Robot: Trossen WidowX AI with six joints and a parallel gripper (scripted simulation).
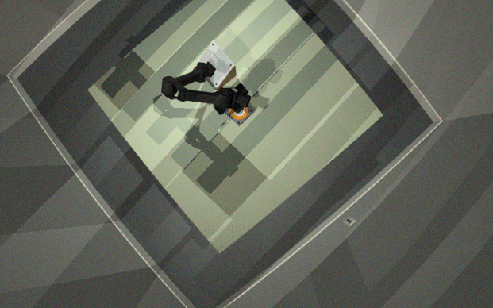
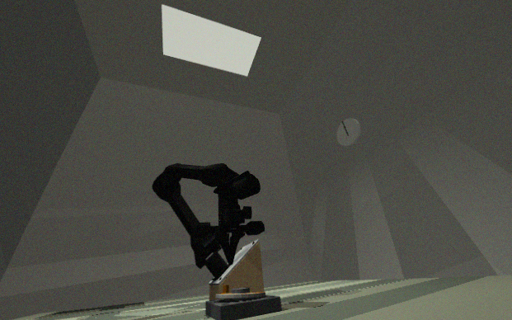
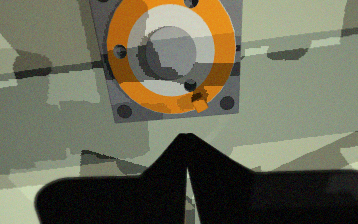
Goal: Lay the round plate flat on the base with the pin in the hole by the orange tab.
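The round plate point(image 1: 233, 115) point(image 2: 240, 296) point(image 3: 225, 40), orange outside and white inside, sits around the grey post point(image 2: 241, 290) point(image 3: 177, 52) on the dark square base point(image 2: 241, 308) point(image 3: 150, 114). Its orange tab point(image 2: 226, 289) point(image 3: 200, 104) is at the plate's lower edge in the wrist view, beside a dark hole point(image 3: 190, 85). I cannot make out the pin, and the plate's tilt is too small to judge. My gripper point(image 2: 230, 262) point(image 3: 185, 140) is shut and empty, pointing down above the base, apart from the plate. In the top view the arm hides its fingertips.
A wedge-shaped block point(image 1: 222, 63) point(image 2: 249, 268) with a white sloping top and brown sides stands near the base, and the arm's foot is mounted at it. Patchy shadows cross the pale table top point(image 1: 310, 131). The base has dark holes at its corners.
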